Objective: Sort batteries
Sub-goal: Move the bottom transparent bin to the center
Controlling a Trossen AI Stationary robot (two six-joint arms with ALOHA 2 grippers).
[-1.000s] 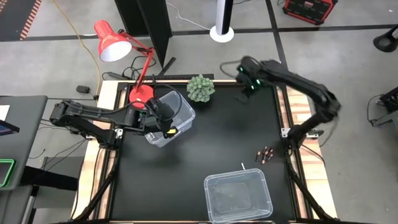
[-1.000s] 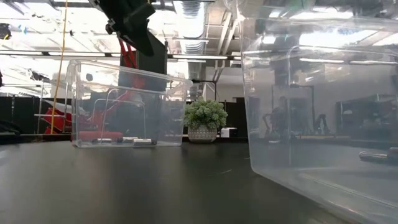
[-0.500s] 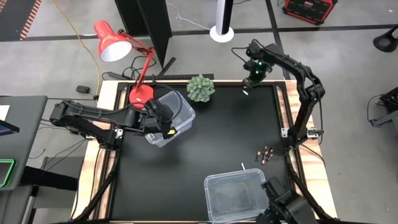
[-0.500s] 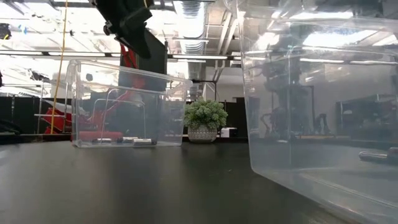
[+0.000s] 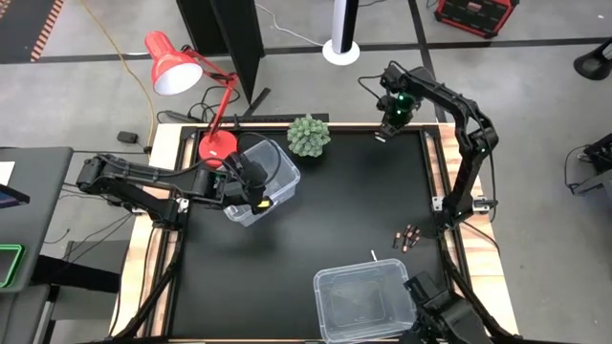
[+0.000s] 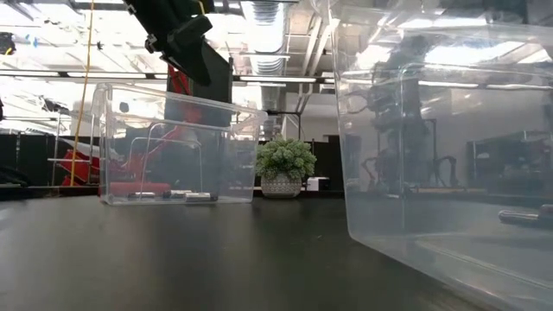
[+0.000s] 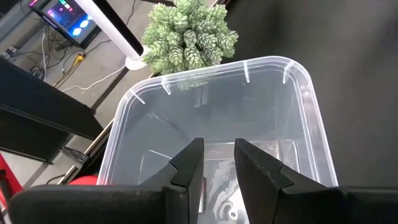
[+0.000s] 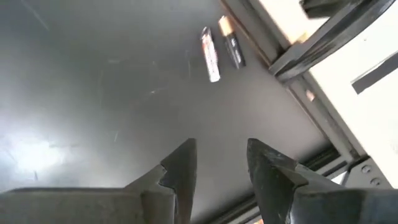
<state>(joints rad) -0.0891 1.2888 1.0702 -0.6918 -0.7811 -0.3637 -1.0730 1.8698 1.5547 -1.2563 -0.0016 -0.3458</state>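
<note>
High view – left gripper (image 5: pixel 251 183): hangs over the clear bin (image 5: pixel 277 164) at the table's (image 5: pixel 316 210) far left, beside the red lamp (image 5: pixel 177 65) and the potted plant (image 5: pixel 309 135).
High view – right gripper (image 5: pixel 386 131): raised at the far right corner of the black table.
High view – batteries (image 5: pixel 408 236): a small dark cluster lies near the right edge; one pale battery (image 5: pixel 374 255) lies just beyond the second clear bin (image 5: pixel 366 302) at the near edge.
Low view – far bin (image 6: pixel 173 142): several batteries (image 6: pixel 173 194) rest on its floor; a dark arm (image 6: pixel 177 34) hangs above it.
Low view – near bin (image 6: pixel 441 147): fills the right side, close to the camera; the plant (image 6: pixel 284 168) stands behind, between the two bins.
Left wrist view – fingers (image 7: pixel 186 168): apart with a narrow gap, nothing between them, poised over the open bin (image 7: pixel 298 112); the plant (image 7: pixel 186 34) sits just past its rim.
Right wrist view – fingers (image 8: pixel 180 165): apart, empty, above bare table (image 8: pixel 93 93).
Right wrist view – batteries (image 8: pixel 210 45): a pale one and a dark one (image 8: pixel 230 40) lie side by side near the table's wooden edge.
</note>
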